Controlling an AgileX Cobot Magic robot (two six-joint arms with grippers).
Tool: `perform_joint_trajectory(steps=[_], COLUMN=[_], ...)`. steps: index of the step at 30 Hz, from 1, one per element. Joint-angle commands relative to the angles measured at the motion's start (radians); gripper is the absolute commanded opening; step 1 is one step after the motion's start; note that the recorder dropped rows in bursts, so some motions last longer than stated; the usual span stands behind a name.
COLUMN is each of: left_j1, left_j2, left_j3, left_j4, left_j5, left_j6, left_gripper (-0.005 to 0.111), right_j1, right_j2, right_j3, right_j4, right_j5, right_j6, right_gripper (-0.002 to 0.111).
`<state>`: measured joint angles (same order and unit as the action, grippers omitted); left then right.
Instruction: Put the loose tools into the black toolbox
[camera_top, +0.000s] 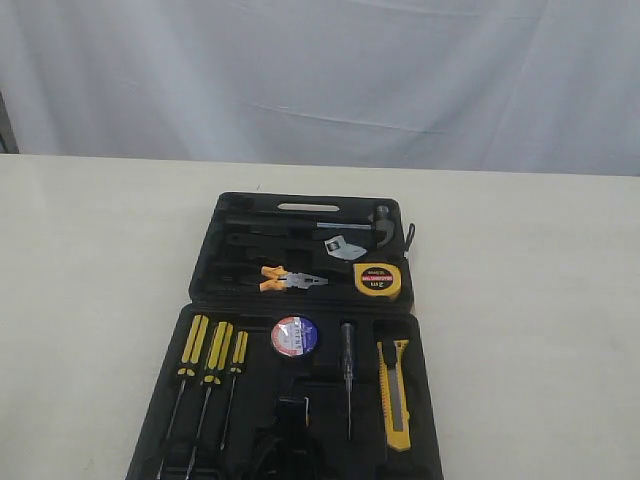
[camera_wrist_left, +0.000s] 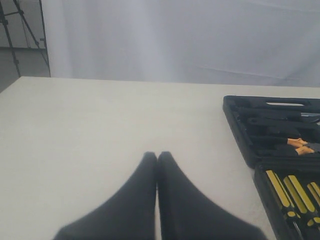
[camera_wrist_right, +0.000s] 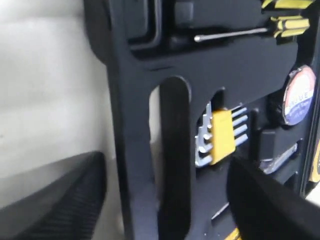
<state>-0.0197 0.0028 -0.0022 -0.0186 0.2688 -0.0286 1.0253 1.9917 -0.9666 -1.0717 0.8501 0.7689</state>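
Observation:
The black toolbox (camera_top: 205, 245) lies open on the table, showing its shaped recesses. In its far half rest the orange-handled pliers (camera_top: 292, 280) and the yellow tape measure (camera_top: 378, 280). The tape roll (camera_top: 295, 337) and the yellow-black utility knife (camera_top: 394, 392) sit in the near half. My right gripper (camera_wrist_right: 167, 165) is open, with its fingers on either side of the toolbox's (camera_wrist_right: 130, 125) handle cutout rim; the tape roll (camera_wrist_right: 299, 95) shows beyond. My left gripper (camera_wrist_left: 157, 155) is shut over bare table, off to the side of the toolbox (camera_wrist_left: 235, 125).
Yellow-handled screwdrivers (camera_top: 210, 350) and a hammer (camera_top: 375, 222) lie in their recesses. A yellow-clipped hex key set (camera_wrist_right: 220, 137) sits close to the right gripper. Pale table (camera_top: 90, 300) spreads on both sides of the case. A white curtain hangs behind.

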Motion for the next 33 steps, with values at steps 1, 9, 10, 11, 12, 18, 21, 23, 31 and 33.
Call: perform_joint_trajectory(steps=[1, 9, 10, 11, 12, 18, 21, 23, 31, 33], left_j1=[-0.002, -0.002, -0.002, -0.002, -0.002, -0.002, -0.002, -0.002, -0.002, -0.002], left_j2=[-0.003, -0.003, -0.003, -0.003, -0.003, -0.003, -0.003, -0.003, -0.003, -0.003], left_j3=[0.002, 0.002, 0.002, 0.002, 0.002, 0.002, 0.002, 0.002, 0.002, 0.002], left_j4=[-0.002, -0.002, -0.002, -0.002, -0.002, -0.002, -0.002, -0.002, -0.002, -0.002], left_j5=[0.001, 0.001, 0.001, 0.001, 0.001, 0.001, 0.001, 0.001, 0.001, 0.001], left_j6=[-0.002, -0.002, -0.002, -0.002, -0.002, -0.002, -0.002, -0.002, -0.002, -0.002], left_gripper=[0.000, 0.000, 0.000, 0.000, 0.000, 0.000, 0.000, 0.000, 0.000, 0.000], right_j1=[-0.012, -0.012, -0.012, -0.012, -0.012, -0.006, 0.003, 0.014, 0.014, 0.014], right_j2=[0.029, 0.029, 0.029, 0.027, 0.025, -0.021, -0.063, -0.096, -0.221, -0.254], right_j3=[0.008, 0.004, 0.002, 0.002, 0.002, 0.002, 0.002, 0.002, 0.002, 0.002], right_j4=[0.014, 0.012, 0.012, 0.012, 0.012, 0.025, 0.028, 0.028, 0.095, 0.110], right_j5=[-0.032, -0.032, -0.032, -0.032, -0.030, 0.012, 0.017, 0.017, 0.019, 0.019], right_j6=[0.019, 0.017, 0.015, 0.015, 0.015, -0.044, -0.087, -0.110, -0.223, -0.241], right_gripper=[0.040, 0.000, 0.000, 0.000, 0.000, 0.000, 0.000, 0.000, 0.000, 0.000])
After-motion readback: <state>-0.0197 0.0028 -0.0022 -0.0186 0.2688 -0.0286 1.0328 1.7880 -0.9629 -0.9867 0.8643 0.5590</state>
